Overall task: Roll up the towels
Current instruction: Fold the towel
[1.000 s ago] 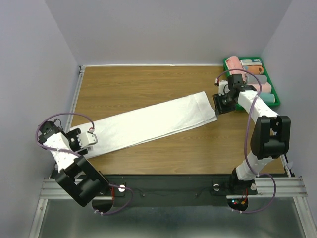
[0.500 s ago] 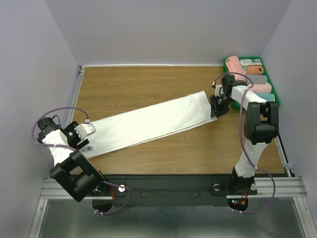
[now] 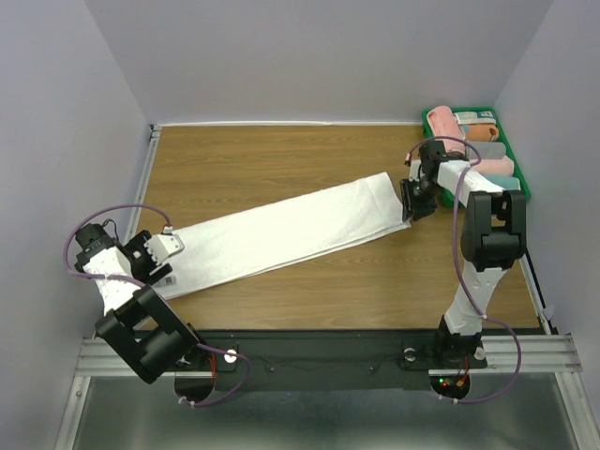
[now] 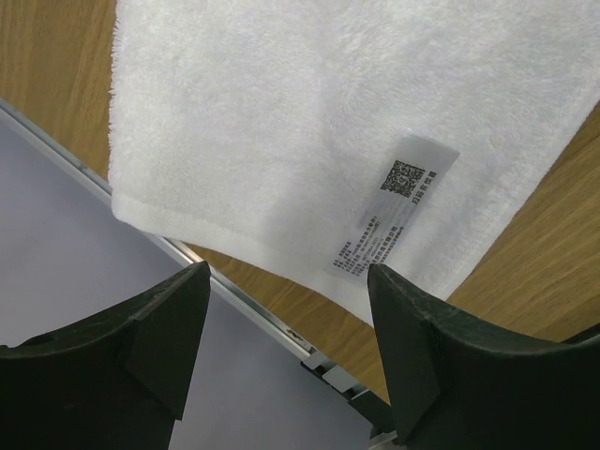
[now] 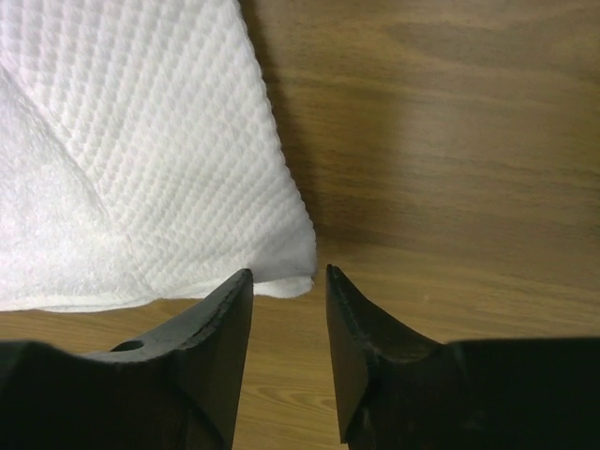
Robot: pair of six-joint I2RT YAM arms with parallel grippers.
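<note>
**Right arm is being folded in at the towel's corner**

Since a second ago, the right arm's elbow is being drawn in toward the table's middle, while the right gripper (image 3: pixel 412 199) is being kept at the near right corner of the white towel (image 3: pixel 291 230). Its jaws are being held narrowly apart, the towel's waffle-textured corner lying between the fingertips (image 5: pixel 239 291); bare wood is being shown through the gap, so nothing is being pinched. The left gripper (image 3: pixel 161 251) is being kept still, and its jaws are being held wide apart above the towel's near left end, beside the printed label (image 4: pixel 394 217). The towel is being left spread flat as a long diagonal strip across the wooden table (image 3: pixel 281 159). Rolled towels (image 3: pixel 442 125), pink among them, are being kept in the green bin (image 3: pixel 521 183) at the far right corner.
</note>
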